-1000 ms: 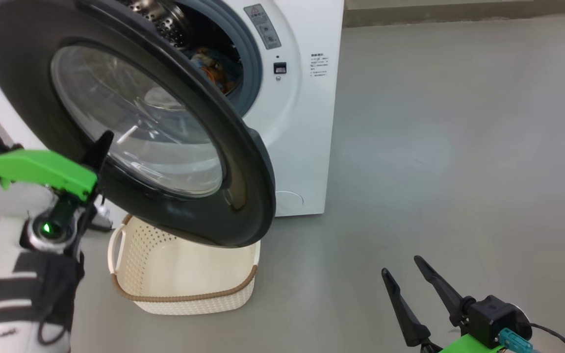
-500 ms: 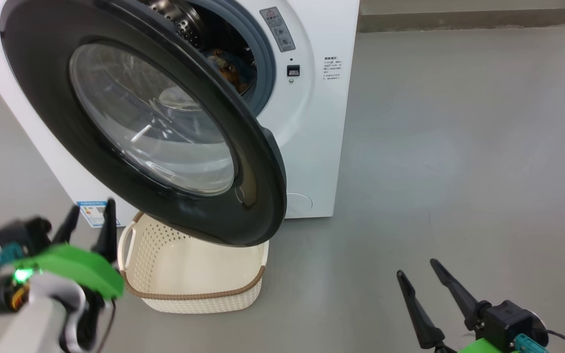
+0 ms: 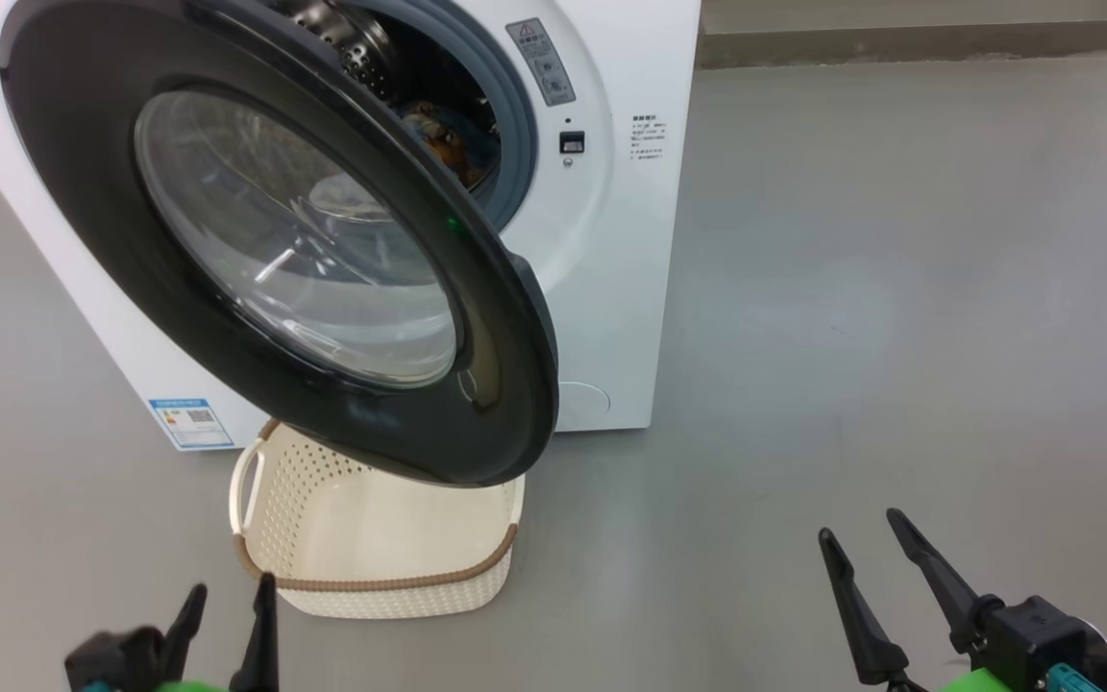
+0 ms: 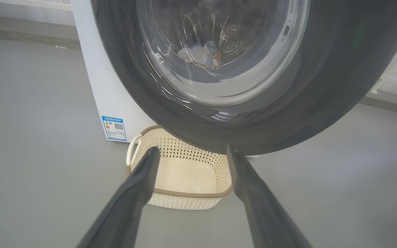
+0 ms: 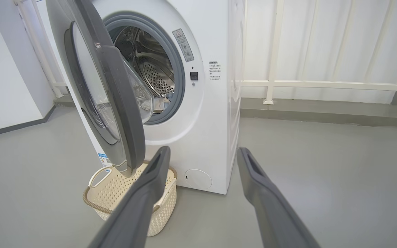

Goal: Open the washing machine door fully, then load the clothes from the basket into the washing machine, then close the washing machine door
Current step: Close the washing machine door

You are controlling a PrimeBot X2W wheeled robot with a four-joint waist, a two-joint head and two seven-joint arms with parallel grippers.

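Clothes lie inside the washing machine, basket empty: closing remains. Door hangs half-open; your left hand and right hand, both spread, empty, must push it shut.

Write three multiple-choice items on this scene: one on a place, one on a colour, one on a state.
1. Where does the basket stand?
A. on the floor, under the washing machine door
B. on a chair
C. on a table

2. What colour is the basket's rim?
A. blue
B. brown
C. black

3. The washing machine door is:
A. latched shut
B. standing open
C. lying flat on the floor

Answers:
1 A: the head view shows it on the floor below the door's lower edge.
2 B: a brown woven band runs round its top.
3 B: the drum and the clothes show past its edge.
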